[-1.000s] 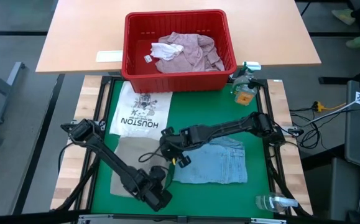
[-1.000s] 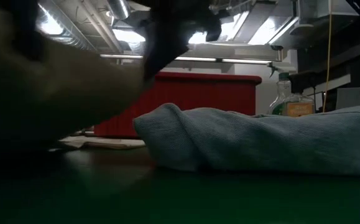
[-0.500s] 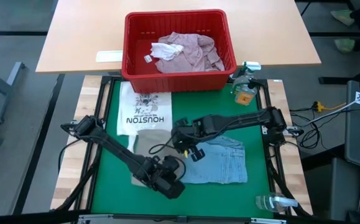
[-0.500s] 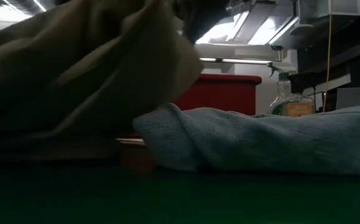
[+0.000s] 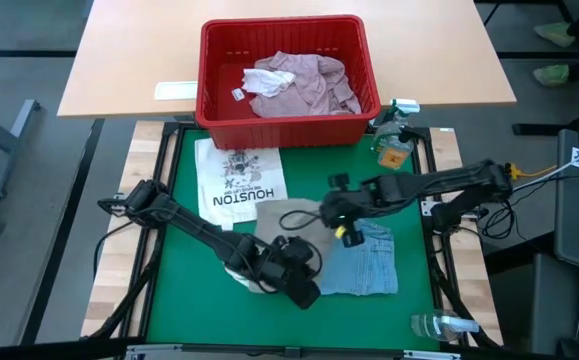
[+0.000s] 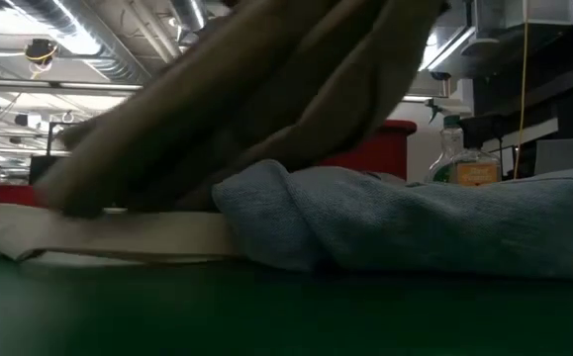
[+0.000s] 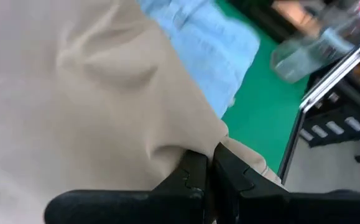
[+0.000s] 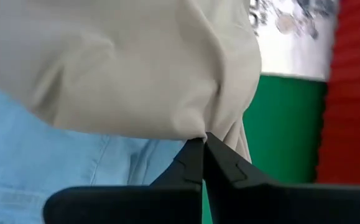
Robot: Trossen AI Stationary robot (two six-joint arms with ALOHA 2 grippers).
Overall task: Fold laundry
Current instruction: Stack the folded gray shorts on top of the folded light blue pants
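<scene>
My left end effector (image 5: 291, 272) and right end effector (image 5: 337, 212) are each clamped on the tan cloth (image 5: 281, 228), lifted over the jeans (image 5: 369, 262); its long axis runs 1 to 7 o'clock.

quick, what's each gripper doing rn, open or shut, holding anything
Left gripper: shut on the tan cloth.
Right gripper: shut on the same tan cloth.

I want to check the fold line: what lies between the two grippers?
In the high view the tan cloth spans from the left gripper to the right gripper. Each wrist view shows shut fingers pinching its edge, above the denim jeans.
</scene>
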